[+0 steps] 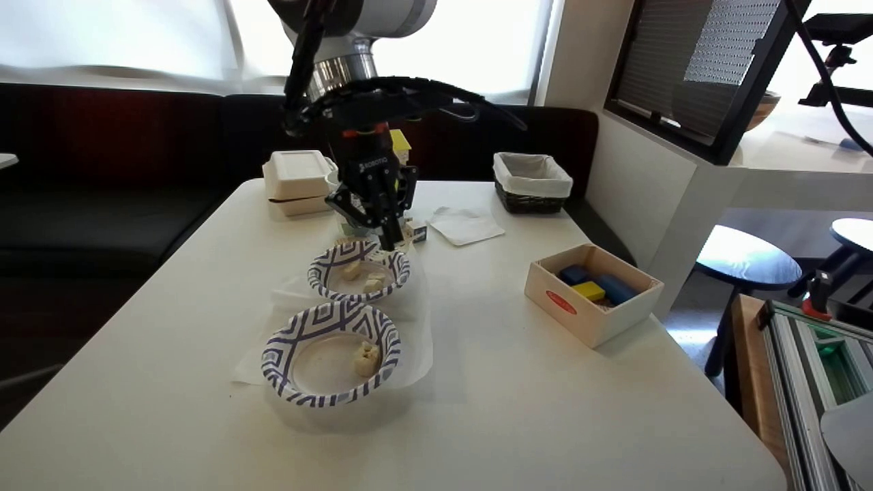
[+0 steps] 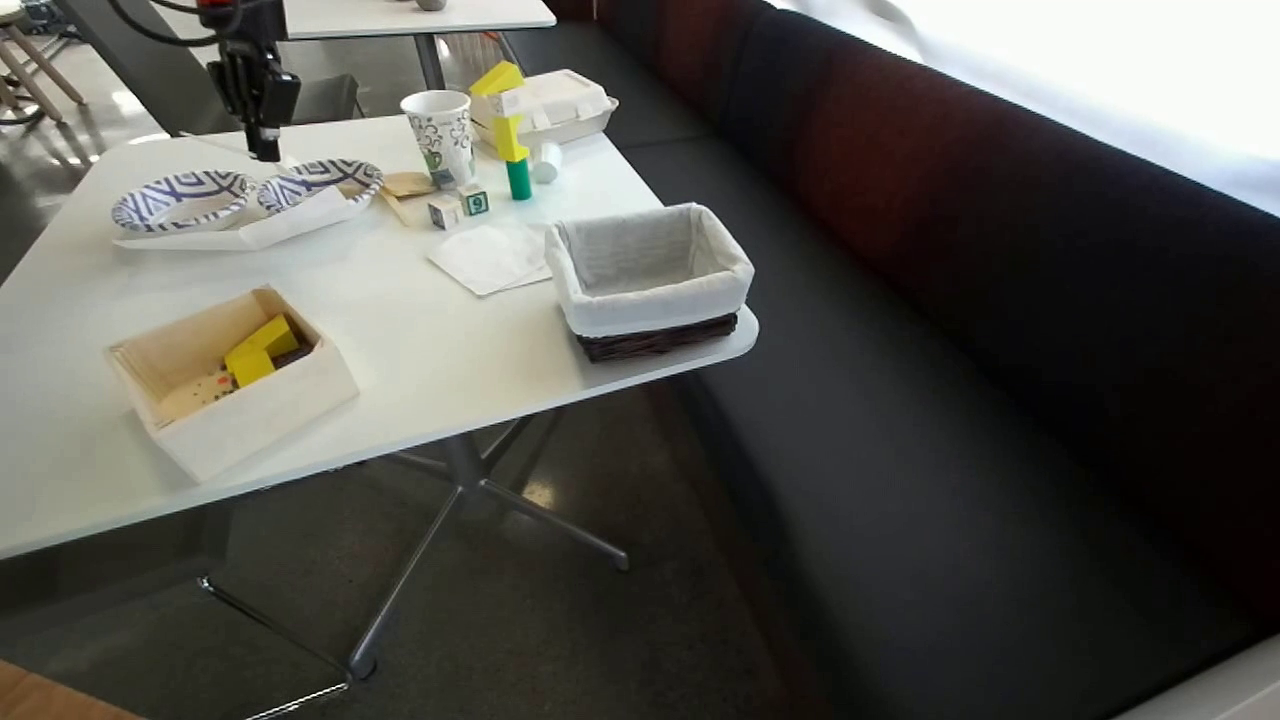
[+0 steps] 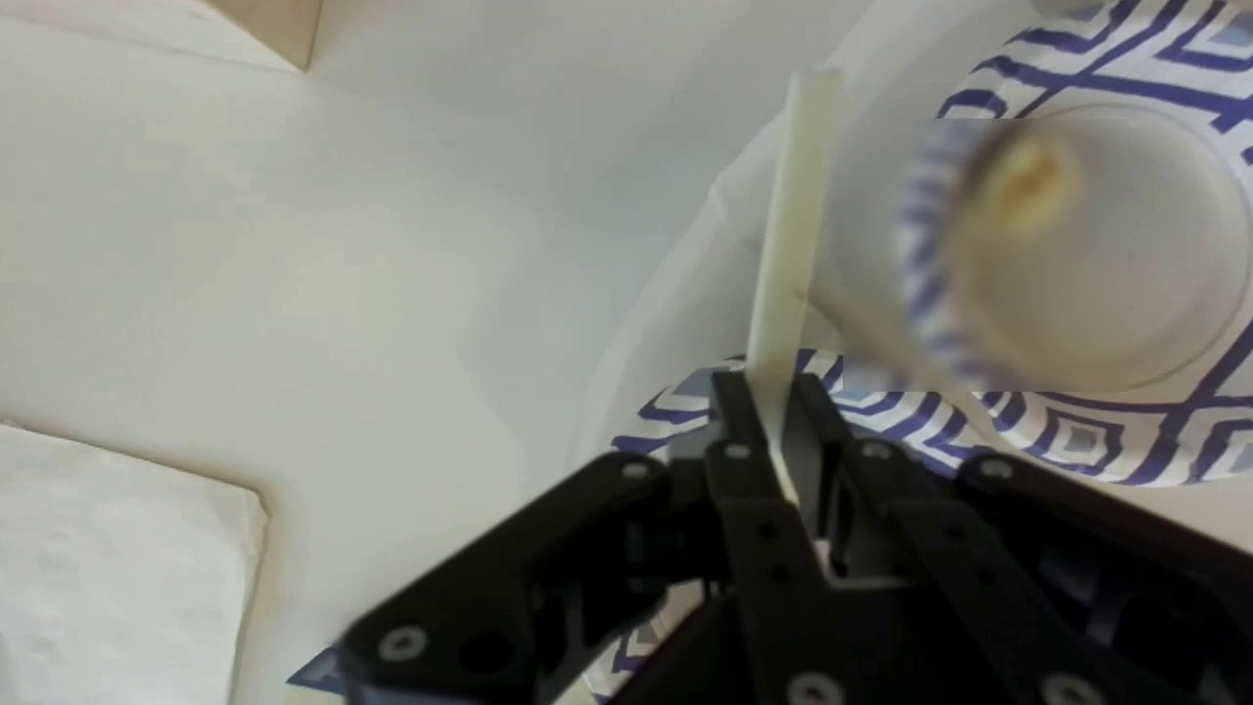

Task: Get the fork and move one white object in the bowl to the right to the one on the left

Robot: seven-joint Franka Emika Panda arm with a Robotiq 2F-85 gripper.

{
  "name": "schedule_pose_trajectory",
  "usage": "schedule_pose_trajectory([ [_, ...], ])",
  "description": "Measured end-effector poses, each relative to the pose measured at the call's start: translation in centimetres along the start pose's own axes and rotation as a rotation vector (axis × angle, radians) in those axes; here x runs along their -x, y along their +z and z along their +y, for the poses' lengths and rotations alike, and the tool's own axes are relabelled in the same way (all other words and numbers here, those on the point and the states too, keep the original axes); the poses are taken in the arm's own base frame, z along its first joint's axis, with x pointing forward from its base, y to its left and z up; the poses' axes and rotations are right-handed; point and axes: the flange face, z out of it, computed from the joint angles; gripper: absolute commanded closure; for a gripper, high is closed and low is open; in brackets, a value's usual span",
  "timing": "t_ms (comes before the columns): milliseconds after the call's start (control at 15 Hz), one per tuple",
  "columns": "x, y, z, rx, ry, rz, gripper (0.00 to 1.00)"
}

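The white table [image 1: 491,423] carries a wooden box [image 1: 565,307], basket [image 2: 655,305] and sheet [image 1: 416,334], perhaps paper.

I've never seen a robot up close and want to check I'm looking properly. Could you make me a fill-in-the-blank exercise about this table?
The gripper holds a slim fork coloured ____.
The number of patterned bowls is ____.
In an exterior view, blocks in the wooden box look dark blue and ____.
The paper cup stands ____, its opening facing up.
Missing words: white; two; yellow; upright.
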Motion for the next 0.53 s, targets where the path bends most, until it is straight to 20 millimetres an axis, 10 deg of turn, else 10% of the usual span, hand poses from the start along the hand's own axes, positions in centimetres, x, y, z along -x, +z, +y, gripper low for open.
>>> schedule_pose_trajectory([
  [533, -3.8, 1.9, -1.4, 0.019, -0.057, -0.082, 0.97],
])
